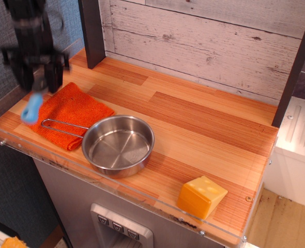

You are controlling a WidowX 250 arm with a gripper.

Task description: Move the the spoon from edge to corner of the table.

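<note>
The gripper [37,82] is holding the spoon [32,107] by its bowl, blue handle hanging above the table's [204,124] left edge. It seems the carrying step; next, travelling to a corner and lowering gently.

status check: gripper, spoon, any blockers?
Gripper motion-blurred at the table's left end, shut on spoon. Spoon lifted, blue handle hanging down over the orange cloth's left edge. Steel pan and cheese sit well right, nothing blocking.

One camera looks down from high off the front right onto the whole table [204,129], toward its back wall.
</note>
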